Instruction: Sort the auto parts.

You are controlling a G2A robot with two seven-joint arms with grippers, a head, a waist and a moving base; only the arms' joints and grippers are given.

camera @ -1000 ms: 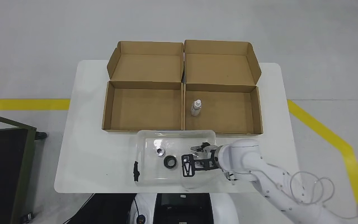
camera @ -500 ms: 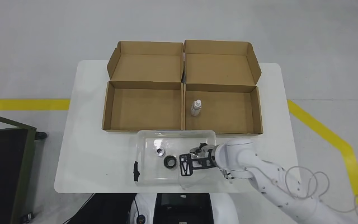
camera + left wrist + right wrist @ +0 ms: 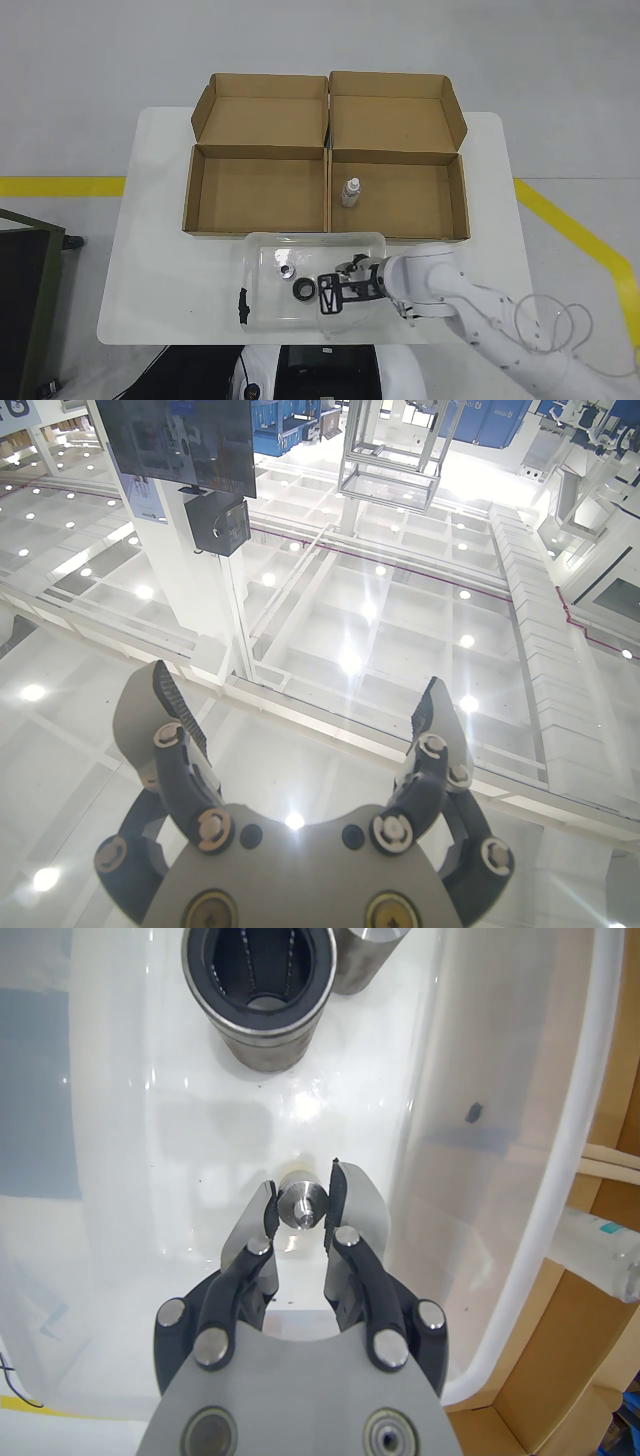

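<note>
A bin (image 3: 314, 235) is sitting on the tabletop (image 3: 160, 270) before two boxes (image 3: 255, 195); a bottle (image 3: 350, 190) is resting in the right box (image 3: 410, 195).

- right arm (image 3: 468, 308) comes in over the desk's near right corner; its white forearm lies along the near edge, wrist toward the middle
- right gripper (image 3: 300, 1209) points down; its two toothed fingers are closed on a small metal stud (image 3: 295, 1200), one on each side
- left gripper (image 3: 300, 705) is turned upward, away from the desk; its jaws stand wide apart
</note>
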